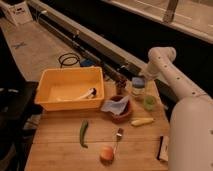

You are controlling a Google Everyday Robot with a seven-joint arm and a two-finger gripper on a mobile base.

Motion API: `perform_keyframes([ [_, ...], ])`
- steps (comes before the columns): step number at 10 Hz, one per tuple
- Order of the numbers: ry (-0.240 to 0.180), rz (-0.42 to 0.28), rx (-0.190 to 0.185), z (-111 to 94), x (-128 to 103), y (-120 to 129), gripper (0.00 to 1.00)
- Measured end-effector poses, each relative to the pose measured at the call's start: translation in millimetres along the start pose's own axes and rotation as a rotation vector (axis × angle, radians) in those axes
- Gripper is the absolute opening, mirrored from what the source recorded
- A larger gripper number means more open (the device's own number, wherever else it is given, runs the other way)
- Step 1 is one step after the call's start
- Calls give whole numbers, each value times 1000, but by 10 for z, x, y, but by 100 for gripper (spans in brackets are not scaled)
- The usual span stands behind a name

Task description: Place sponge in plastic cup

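A clear plastic cup [137,93] stands near the back right of the wooden table [60,150]. A pale blue sponge [137,81] sits at the cup's mouth. Whether it rests inside the cup or is held above it, I cannot tell. My gripper [140,78] reaches down from the white arm [161,56] and is right at the sponge, over the cup.
A green cup [149,103] stands just right of the clear cup. A dark bottle [120,86], a brown bowl with a blue cloth [118,108], a yellow bin [70,87], a banana [142,121], a green pepper [83,133], a fork [119,135], an orange fruit [106,152] and a packet [162,148] lie around.
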Motion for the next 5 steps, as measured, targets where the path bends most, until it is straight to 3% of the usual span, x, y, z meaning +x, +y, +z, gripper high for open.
perform_keyframes([
  [5,40,-9,19,-53,-15,-25,9],
])
